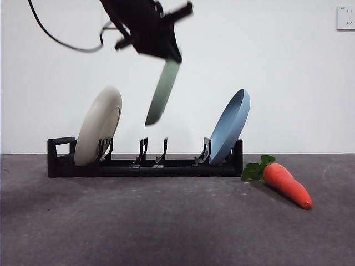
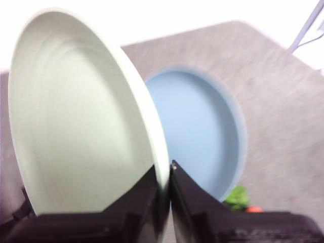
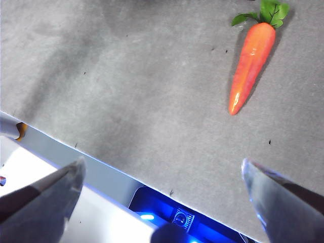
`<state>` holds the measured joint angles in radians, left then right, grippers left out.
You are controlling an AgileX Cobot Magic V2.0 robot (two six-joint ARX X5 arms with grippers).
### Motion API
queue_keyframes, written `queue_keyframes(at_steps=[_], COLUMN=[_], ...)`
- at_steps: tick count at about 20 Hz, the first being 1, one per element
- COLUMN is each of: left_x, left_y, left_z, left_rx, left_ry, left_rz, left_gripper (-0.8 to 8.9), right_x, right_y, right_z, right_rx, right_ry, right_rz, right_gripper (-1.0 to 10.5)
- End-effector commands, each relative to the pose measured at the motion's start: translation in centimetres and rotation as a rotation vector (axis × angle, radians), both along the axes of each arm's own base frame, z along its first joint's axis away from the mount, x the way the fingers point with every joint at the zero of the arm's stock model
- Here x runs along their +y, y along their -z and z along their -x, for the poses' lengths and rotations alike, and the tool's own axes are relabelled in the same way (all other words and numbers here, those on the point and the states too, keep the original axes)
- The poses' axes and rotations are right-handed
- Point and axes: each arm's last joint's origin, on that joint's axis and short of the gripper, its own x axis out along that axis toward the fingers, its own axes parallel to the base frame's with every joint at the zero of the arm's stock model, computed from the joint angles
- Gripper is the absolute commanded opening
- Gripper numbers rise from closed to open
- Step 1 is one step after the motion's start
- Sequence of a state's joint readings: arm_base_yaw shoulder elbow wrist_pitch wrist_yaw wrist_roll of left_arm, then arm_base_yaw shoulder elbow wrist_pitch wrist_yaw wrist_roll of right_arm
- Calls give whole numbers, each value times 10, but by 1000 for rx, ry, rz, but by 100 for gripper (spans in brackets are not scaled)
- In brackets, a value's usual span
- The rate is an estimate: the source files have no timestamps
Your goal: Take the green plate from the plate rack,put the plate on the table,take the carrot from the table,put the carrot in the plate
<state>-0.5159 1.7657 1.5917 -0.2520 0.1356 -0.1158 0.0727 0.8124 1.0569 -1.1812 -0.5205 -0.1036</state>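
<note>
The left gripper (image 1: 166, 55) hangs high in the air above the middle of the plate rack (image 1: 144, 163), its two black jaws pinched onto the rim of the green plate (image 1: 162, 93). The plate dangles below the jaws, tilted, its lower edge clear of the rack's prongs and touching nothing. In the left wrist view the jaws close on the rim of the green plate (image 2: 81, 116), whose hollow face shows to one side of them. Just beyond the plate sits the blue plate (image 2: 202, 136), and past that a scrap of green leaves and orange from the carrot (image 2: 243, 201).

Below the gripper, the slots in the middle of the rack stand bare. To one side of it the cream-white plate (image 1: 99, 132) leans in its slot near the rack's looped end handle; to the other side the blue plate (image 1: 230, 126) leans at the far end. Beyond that end the carrot (image 1: 285, 184) lies on the table (image 1: 166, 221), leaves toward the rack, near it but not touching.

The right gripper (image 3: 162, 187) hovers over the table edge with its jaws spread wide and nothing between them. The carrot (image 3: 250, 66) lies well ahead of it on the table (image 3: 126, 76), tip pointing back toward the jaws
</note>
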Motion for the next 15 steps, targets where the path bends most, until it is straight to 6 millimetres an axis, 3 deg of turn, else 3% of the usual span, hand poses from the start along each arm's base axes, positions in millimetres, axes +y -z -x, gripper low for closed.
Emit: queue_keyframes(at_steps=[1, 5, 8, 11, 15], left_x=[6, 14, 8, -13, -38], left_y=[-27, -57, -62, -47, -15], left_z=[19, 73, 114, 143, 169], left_rx=[-25, -14, -5, 3, 1], left_ry=[44, 169, 236, 231, 288], left_rz=[18, -98, -274, -559, -695], left_gripper=[-8, -8, -7, -7, -6], right_x=[0, 0, 0, 0, 0], right_y=[-1, -1, -1, -1, -1], right_z=[0, 0, 0, 0, 0], right_rx=[-8, -8, -8, -8, -8], right_ry=[0, 0, 0, 0, 0], right_rz=[1, 0, 0, 0, 0], right_gripper=[690, 689, 689, 689, 690])
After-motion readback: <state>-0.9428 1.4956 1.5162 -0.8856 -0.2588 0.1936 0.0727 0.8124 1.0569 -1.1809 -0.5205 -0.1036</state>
